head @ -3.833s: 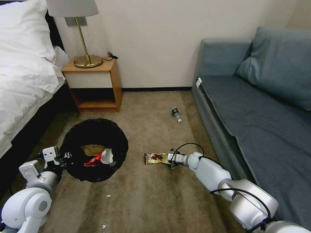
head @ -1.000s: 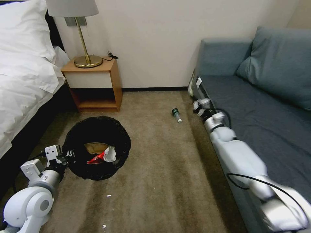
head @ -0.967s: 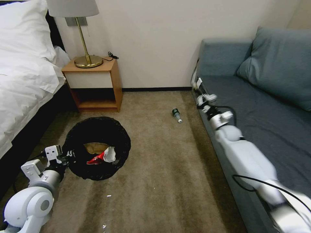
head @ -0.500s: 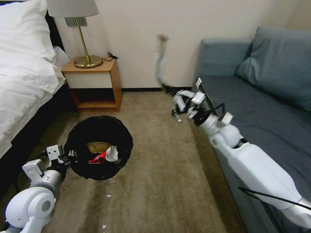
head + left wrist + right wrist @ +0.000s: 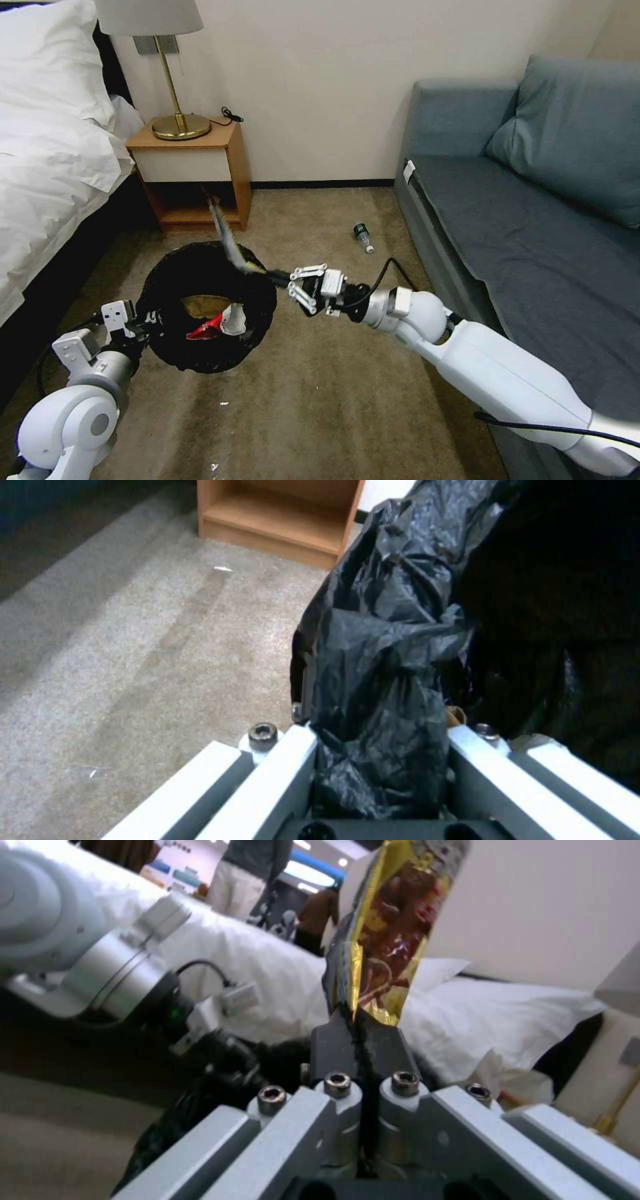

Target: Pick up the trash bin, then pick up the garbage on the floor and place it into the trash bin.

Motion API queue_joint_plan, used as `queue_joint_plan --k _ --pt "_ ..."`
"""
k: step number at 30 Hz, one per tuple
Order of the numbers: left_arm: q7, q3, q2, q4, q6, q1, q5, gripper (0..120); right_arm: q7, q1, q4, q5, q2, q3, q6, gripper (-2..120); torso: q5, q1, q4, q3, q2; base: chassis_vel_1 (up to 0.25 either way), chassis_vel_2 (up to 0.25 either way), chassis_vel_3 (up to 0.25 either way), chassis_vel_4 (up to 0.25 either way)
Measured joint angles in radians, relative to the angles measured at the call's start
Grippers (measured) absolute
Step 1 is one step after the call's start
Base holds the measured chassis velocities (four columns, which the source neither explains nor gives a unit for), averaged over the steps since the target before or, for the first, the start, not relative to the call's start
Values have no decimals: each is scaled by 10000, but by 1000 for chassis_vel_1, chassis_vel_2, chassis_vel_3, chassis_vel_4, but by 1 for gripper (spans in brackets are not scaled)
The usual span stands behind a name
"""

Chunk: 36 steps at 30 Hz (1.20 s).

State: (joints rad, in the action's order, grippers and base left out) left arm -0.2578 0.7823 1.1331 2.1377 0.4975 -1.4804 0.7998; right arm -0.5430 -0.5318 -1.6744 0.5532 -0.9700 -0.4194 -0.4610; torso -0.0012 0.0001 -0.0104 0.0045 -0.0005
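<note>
Swung over from the sofa, the right gripper [image 5: 275, 277] now pinches the gold wrapper [image 5: 227, 240] above the trash bin [image 5: 208, 308], which the left gripper [image 5: 143, 319] clamps by its rim, ready to drop.

No text, brand, number or sign can be read anywhere. The gold-and-dark snack wrapper [image 5: 393, 935], pinched in the right tool [image 5: 361, 1040], carries a printed red-brown picture on gold foil, but no letters can be made out on it. The small bottle [image 5: 363, 237] on the carpet has a green label too small to read. The red-and-white wrapper [image 5: 217, 324] inside the trash bin [image 5: 257, 313] shows patches of colour only, with no legible print.
</note>
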Motion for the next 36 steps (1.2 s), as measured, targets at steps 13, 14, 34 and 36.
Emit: queue_joint_plan --k 13,14,34,36 --pt "3 -60 23 -113 22 73 -30 0 67 226 295 -310 -527 -1035 -11 0 1 0 -2 0 0 0 0 0 0" --pt "3 -60 23 -113 22 73 -30 0 67 226 295 -310 -527 -1035 -11 0 1 0 -2 0 0 0 0 0 0" --pt "3 -52 202 386 162 -194 -112 0 153 768 1743 -601 -2016 -1620 -210 0 0 0 0 0 0 0 0 0 0" --pt "-1 -43 199 410 170 -200 -101 0 151 764 1813 -633 -2050 -1619 -237 0 0 0 0 0 0 0 0 0 0"
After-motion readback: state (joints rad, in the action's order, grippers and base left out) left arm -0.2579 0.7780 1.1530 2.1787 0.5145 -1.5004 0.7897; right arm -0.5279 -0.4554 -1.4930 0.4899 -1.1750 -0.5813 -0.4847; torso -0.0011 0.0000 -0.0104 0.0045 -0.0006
